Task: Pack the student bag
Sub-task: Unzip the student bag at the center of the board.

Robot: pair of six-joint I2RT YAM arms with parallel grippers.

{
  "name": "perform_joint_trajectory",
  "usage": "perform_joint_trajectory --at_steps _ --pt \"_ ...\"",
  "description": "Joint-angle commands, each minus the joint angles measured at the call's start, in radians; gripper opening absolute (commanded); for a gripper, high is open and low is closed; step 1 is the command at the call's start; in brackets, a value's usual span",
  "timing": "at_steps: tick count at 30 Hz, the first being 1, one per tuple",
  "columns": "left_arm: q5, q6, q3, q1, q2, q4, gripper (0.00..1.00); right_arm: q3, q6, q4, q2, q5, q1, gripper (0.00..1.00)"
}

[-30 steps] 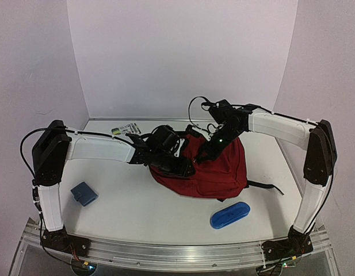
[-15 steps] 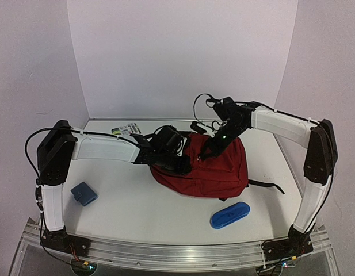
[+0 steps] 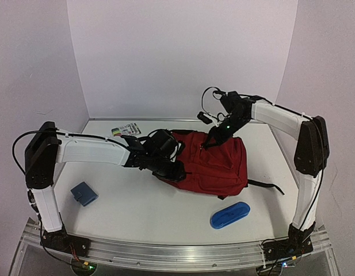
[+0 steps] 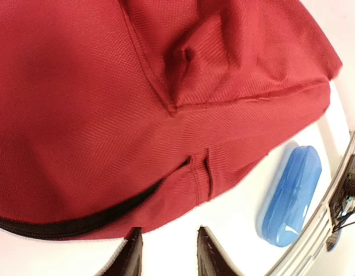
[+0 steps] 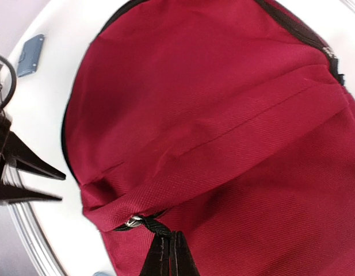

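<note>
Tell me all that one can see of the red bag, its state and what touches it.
The student bag is dark red woven fabric, soft and creased, lying flat on the white table. A black zip runs along its edge; a black strap sticks out on one side. The right hand is shut on the zipper pull. The left hand is open beside its edge.

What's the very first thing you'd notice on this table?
The big dark red student bag lying in the middle, with both arms reaching to it. The right gripper is shut on its black zipper pull, the left gripper is open at its left edge. A blue case lies nearer the front.
</note>
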Motion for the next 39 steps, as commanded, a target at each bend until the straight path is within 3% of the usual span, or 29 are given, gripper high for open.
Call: perform_joint_trajectory --at_steps 1,6,11,16,18,21,23,30,39 --pt "-0.057 0.082 0.187 -0.035 0.025 -0.074 0.5 -0.013 0.004 -0.018 -0.013 -0.087 0.01 0.0" --pt "-0.112 0.095 0.29 -0.036 0.097 -0.057 0.58 -0.052 -0.002 -0.023 -0.041 -0.104 0.028 0.0" --pt "-0.21 0.136 0.382 -0.031 0.184 -0.083 0.59 -0.064 0.001 -0.028 -0.057 -0.114 0.033 0.0" --pt "-0.24 0.119 0.432 -0.017 0.247 -0.13 0.48 -0.052 0.006 -0.031 -0.056 -0.114 0.034 0.0" --pt "-0.256 0.102 0.436 -0.007 0.258 -0.153 0.37 -0.047 0.005 -0.031 -0.053 -0.117 0.034 0.0" --pt "-0.271 0.063 0.417 0.002 0.244 -0.183 0.1 -0.026 -0.006 -0.033 -0.041 -0.088 0.03 0.0" --pt "-0.26 0.035 0.363 0.002 0.209 -0.168 0.01 0.001 -0.011 -0.031 -0.026 -0.058 0.02 0.0" --pt "-0.18 -0.042 0.136 -0.025 0.065 -0.131 0.0 0.207 0.016 -0.028 0.125 0.043 -0.072 0.0" --pt "-0.16 -0.082 0.07 -0.077 0.018 -0.166 0.0 0.504 -0.01 -0.026 0.352 0.205 -0.102 0.0"
